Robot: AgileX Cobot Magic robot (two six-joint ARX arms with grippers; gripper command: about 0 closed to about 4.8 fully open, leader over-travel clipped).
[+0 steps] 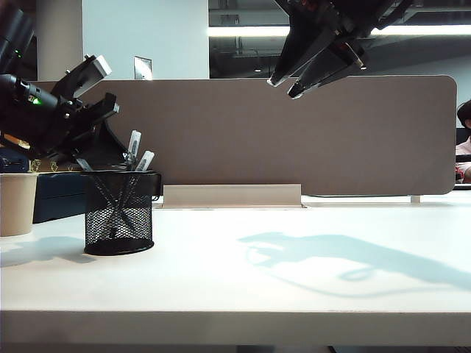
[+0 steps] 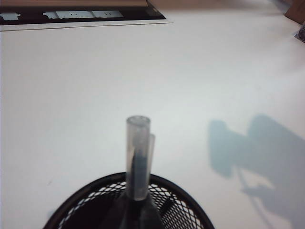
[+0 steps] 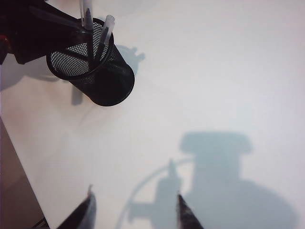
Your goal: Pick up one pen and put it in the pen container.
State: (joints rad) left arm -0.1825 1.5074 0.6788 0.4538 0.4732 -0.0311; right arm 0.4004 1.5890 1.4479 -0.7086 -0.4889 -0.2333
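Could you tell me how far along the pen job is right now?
Nearly done: the left gripper, shut on the pen, holds it over the container, its lower end apparently inside. Release is left. The right gripper hangs open, high above the table.

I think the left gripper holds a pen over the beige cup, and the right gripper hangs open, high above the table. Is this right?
Not quite. The left gripper holds the pen over the black mesh pen container, not the beige cup, which stands beside it; the exterior view shows this. The rest is right: the right gripper hangs open, high above the table.
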